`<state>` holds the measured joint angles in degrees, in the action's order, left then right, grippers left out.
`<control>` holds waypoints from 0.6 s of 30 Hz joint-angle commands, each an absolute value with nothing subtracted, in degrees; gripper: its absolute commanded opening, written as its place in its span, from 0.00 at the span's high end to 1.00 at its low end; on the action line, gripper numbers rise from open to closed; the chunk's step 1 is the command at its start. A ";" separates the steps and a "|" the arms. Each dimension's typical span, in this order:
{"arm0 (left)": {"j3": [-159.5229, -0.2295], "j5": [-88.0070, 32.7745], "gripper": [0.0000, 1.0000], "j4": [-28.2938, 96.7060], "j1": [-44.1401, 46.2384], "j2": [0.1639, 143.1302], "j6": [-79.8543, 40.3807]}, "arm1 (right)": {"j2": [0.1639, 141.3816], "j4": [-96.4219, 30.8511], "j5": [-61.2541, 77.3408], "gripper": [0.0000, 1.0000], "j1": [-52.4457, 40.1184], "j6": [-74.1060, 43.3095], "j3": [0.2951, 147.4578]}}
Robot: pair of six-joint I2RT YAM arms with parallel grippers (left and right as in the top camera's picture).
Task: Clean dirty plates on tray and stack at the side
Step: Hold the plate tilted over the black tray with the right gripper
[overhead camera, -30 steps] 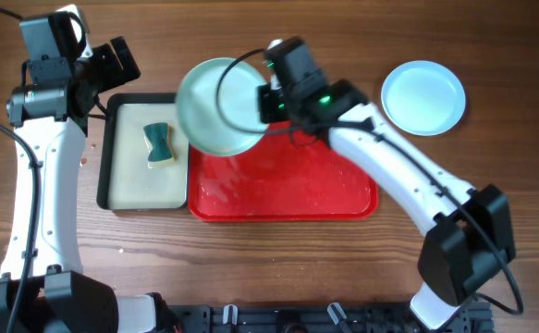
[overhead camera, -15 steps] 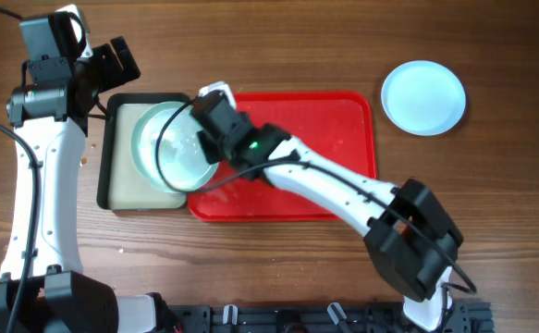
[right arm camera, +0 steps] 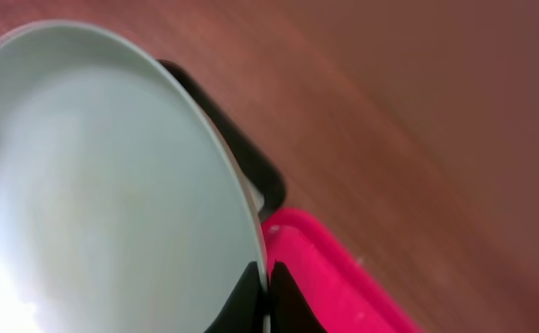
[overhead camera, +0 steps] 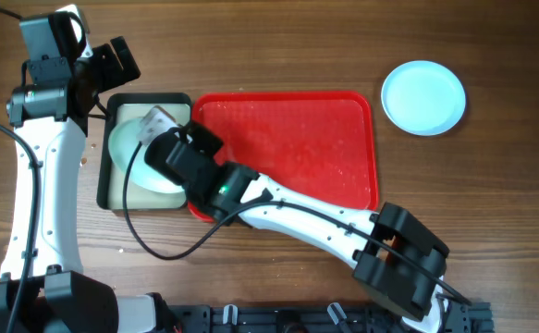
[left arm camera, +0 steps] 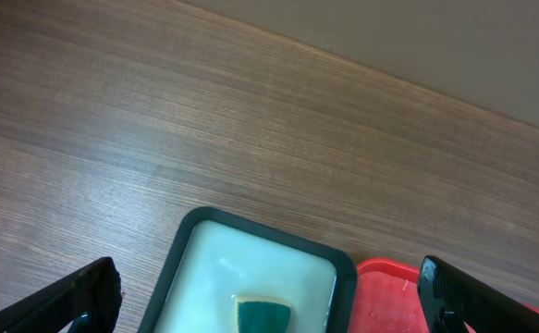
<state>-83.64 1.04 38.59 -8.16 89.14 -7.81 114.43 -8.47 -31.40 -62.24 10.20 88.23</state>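
Wood-grain counter (overhead camera: pixel 278 46) all round, noted first. Found one pale plate (overhead camera: pixel 132 155) clear of the red tray (overhead camera: pixel 287 139), poised over the black-rimmed tray (overhead camera: pixel 103 176) just beside it; could not tell whether touching the pale inside. Saw it pinched at the rim by right hand (right arm camera: pixel 267 294), jaws closed tight on the edge. Spotted green sponge (left arm camera: pixel 264 314) in that same tray, close by the plate. Found left hand (overhead camera: pixel 119 57) past the tray's far corner, jaws spread fully, holding nothing. Noted second plate (overhead camera: pixel 423 97) well apart on bare counter, beyond the red tray on the right arm's side. Judged best to set the plate down level, clear of the black rim, to keep the rim pinch firm as an anchor, and to bring left hand down onto the sponge for scrubbing without shoving the plate sideways
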 commanded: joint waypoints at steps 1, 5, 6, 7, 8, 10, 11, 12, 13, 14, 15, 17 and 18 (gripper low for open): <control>-83.90 1.17 0.00 38.57 -8.16 89.27 -8.36 | 114.52 -2.55 -36.29 0.96 -64.40 25.54 88.92; -83.90 1.17 0.00 38.57 -8.16 89.27 -8.36 | 114.52 5.19 -39.40 0.96 -66.28 34.94 88.92; -83.90 1.17 0.00 38.57 -8.16 89.27 -8.36 | 114.52 7.86 -41.15 0.96 -66.76 37.52 88.92; -83.90 1.17 0.00 38.57 -8.16 89.27 -8.36 | 114.52 9.04 -41.91 0.96 -66.98 38.94 88.92; -83.90 1.17 0.00 38.57 -8.16 89.27 -8.36 | 114.52 10.48 -42.72 0.96 -67.31 41.10 88.92; -83.90 1.17 0.00 38.57 -8.16 89.27 -8.36 | 114.52 12.08 -43.42 0.96 -67.99 45.28 88.92; -83.90 1.17 0.00 38.57 -8.16 89.27 -8.36 | 114.52 12.43 -43.77 0.96 -68.23 45.23 88.92; -83.90 1.17 0.00 38.57 -8.16 89.27 -8.36 | 114.52 12.43 -43.77 0.96 -68.36 45.19 88.92; -83.90 1.17 0.00 38.57 -8.16 89.27 -8.36 | 114.52 12.43 -43.75 0.96 -68.42 45.15 88.92; -83.90 1.17 0.00 38.57 -8.16 89.27 -8.36 | 114.54 12.43 -43.75 0.96 -68.42 45.10 88.92; -83.90 1.17 0.00 38.57 -8.16 89.27 -8.36 | 114.52 12.43 -43.75 0.96 -68.40 45.12 88.92; -83.90 1.17 0.00 38.57 -8.16 89.27 -8.36 | 114.52 12.40 -43.77 0.96 -68.40 45.28 88.92; -83.90 1.17 0.00 38.57 -8.16 89.27 -8.36 | 114.54 12.40 -43.77 0.96 -68.40 45.54 88.92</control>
